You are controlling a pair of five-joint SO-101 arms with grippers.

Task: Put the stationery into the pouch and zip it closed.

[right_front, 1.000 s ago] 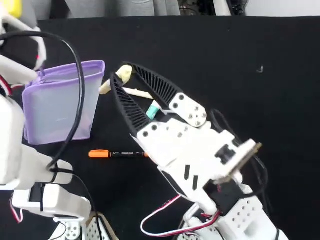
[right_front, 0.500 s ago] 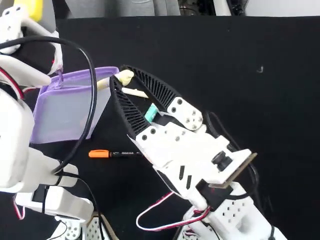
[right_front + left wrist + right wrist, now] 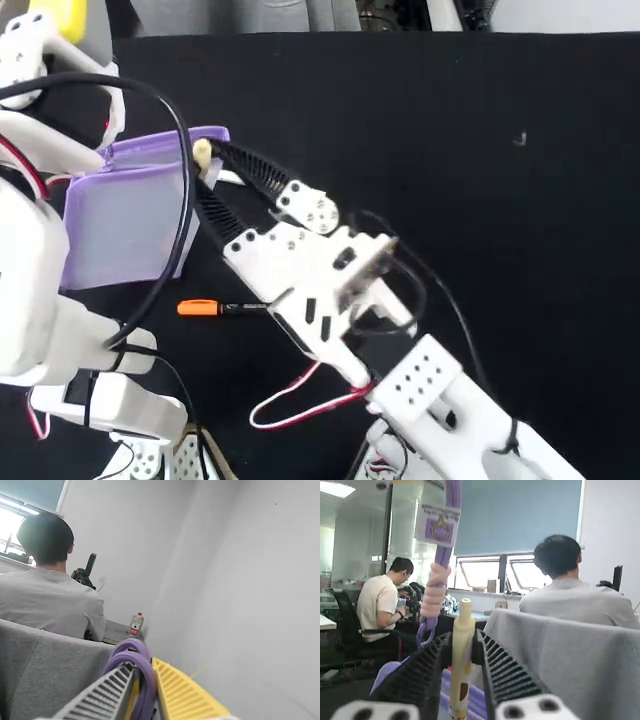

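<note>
Right pincer point(image 3: 462, 641): black ribbed fingers are closed on a cream pen point(image 3: 462, 617), which stands upright between them. The pen's lower end is cut off by the frame edge.
Pen end: from above, its pale rounded end point(image 3: 203, 153) sits at the top corner of the pouch point(image 3: 125, 215); I cannot tell whether it is inside the mouth.
Left pincer point(image 3: 143, 667): one grey finger and one yellow, both ridged, are clamped on the looped purple strap of the pouch (soft, matte). The finger bases are cut off.
Pouch: a lilac, soft rectangle, held up by its strap and partly crossed by a black cable point(image 3: 185, 200).
Strap point(image 3: 442, 555): purple, with a small tag, hanging just beyond the pen.
Orange marker point(image 3: 222, 308): slim, with an orange cap and dark barrel, it lies flat near the pouch, one end hidden under the right arm.
Worktop point(image 3: 470, 150): black, matte.
</note>
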